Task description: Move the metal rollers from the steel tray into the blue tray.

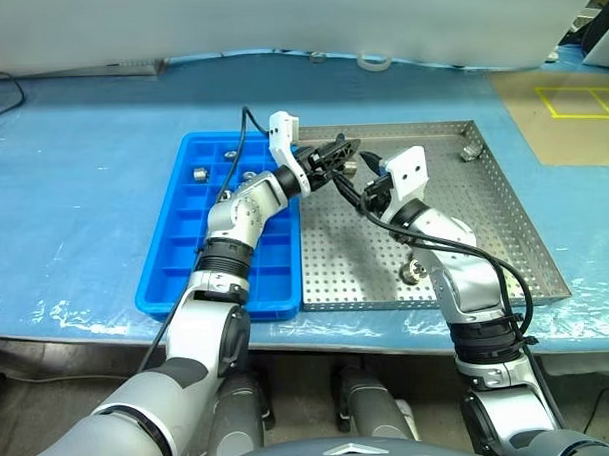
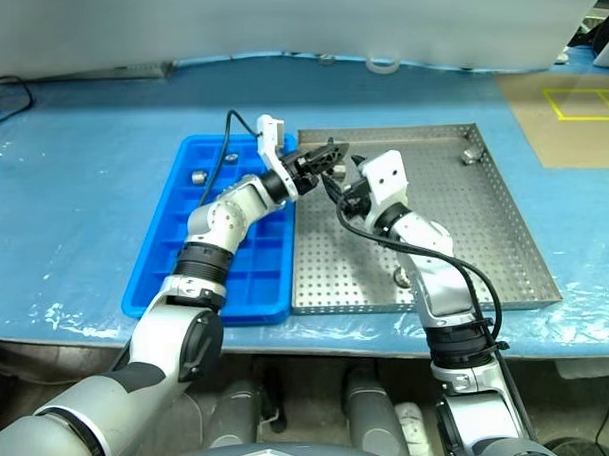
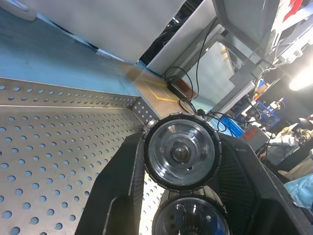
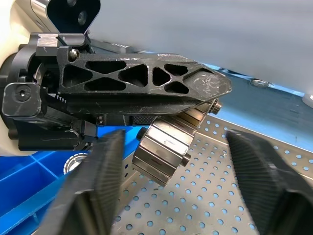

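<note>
1. Nearest the robot, one metal roller (image 1: 414, 272) lies on the perforated floor of the steel tray (image 1: 525, 242), close to its near rim and beside the right forearm.
2. The blue tray (image 1: 171, 265) sits on the blue table (image 1: 73, 196), touching the steel tray's left side; its near compartments hold nothing.
3. Above the steel tray, near its left edge, the two grippers meet. The left gripper (image 1: 344, 150) is clamped on a metal roller (image 4: 164, 147), which sits between its fingers with the round face toward the left wrist camera (image 3: 181, 152).
4. The right gripper (image 1: 355, 189) points at that held roller. In the right wrist view its fingers (image 4: 100, 181) stand apart on either side of the roller without touching it, and they hold nothing.
5. Farther back, rollers sit in the blue tray's far compartments, one at (image 1: 199, 173).
6. Another roller (image 1: 469, 152) lies in the steel tray's far right corner.
</note>
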Robot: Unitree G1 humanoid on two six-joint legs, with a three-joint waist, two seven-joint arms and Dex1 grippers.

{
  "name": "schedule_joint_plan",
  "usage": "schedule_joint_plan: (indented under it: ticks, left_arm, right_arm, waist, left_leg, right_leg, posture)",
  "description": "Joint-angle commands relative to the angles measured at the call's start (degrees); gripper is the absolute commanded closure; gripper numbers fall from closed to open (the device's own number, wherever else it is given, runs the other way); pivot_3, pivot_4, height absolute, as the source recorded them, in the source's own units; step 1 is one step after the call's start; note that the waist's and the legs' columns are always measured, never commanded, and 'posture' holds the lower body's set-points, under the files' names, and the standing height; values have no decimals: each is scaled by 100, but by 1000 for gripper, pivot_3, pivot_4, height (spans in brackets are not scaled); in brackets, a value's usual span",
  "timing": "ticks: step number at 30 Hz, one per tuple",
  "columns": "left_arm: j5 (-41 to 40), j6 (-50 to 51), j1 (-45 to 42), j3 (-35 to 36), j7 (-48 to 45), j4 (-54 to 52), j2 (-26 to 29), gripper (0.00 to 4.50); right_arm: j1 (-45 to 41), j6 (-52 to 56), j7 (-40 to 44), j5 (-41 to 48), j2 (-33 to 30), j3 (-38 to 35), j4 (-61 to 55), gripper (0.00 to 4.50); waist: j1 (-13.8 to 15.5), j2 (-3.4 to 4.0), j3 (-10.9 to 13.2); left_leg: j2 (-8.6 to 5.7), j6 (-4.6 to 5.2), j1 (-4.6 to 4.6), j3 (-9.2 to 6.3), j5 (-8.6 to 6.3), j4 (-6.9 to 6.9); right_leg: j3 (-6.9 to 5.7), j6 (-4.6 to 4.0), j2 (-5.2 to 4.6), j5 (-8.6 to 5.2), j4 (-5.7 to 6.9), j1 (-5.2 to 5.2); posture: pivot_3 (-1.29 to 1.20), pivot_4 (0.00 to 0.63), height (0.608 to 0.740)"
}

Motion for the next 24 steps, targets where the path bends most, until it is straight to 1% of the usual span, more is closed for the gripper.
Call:
schedule_joint_plan:
  ticks: [1, 4, 14, 17, 24]
  left_arm:
    - [-82, -23, -43, -41, -15, -256, -36, 2744]
    - [-87, -22, -37, -44, -6, -263, -48, 2744]
    - [-85, -42, -58, -47, -3, -237, -58, 2744]
    - [-80, -47, -54, -49, 2, -247, -59, 2744]
    - [-96, -79, -71, -76, 12, -281, -64, 2744]
  right_arm:
    - [-56, -150, 23, 13, -40, -21, -143, 2328]
    - [-42, -143, -3, -8, -41, -7, -144, 3296]
    - [-26, -211, -70, -168, -166, -18, -41, 3337]
    - [13, -362, -86, -478, -404, 83, 15, 3337]
    - [-65, -1131, -277, -1736, -1279, 479, 124, 3337]
  waist:
    - [-2, 0, 0]
    - [-2, 0, 0]
    - [-1, 0, 0]
    - [1, 0, 0]
    - [-3, -1, 1]
  left_leg:
    - [0, 0, 0, 0, 0, 0]
    - [0, 0, 0, 0, 0, 0]
    - [0, 0, 0, 0, 0, 0]
    - [0, 0, 0, 0, 0, 0]
    - [0, 0, 0, 0, 0, 1]
  right_leg:
    - [0, 0, 0, 0, 0, 0]
    - [0, 0, 0, 0, 0, 0]
    - [0, 0, 0, 0, 0, 0]
    - [0, 0, 0, 0, 0, 0]
    - [0, 0, 0, 0, 0, 0]
  posture:
    - [-311, 150, 740]
    - [-312, 150, 740]
    - [-311, 150, 740]
    - [-310, 150, 740]
    - [-310, 150, 740]
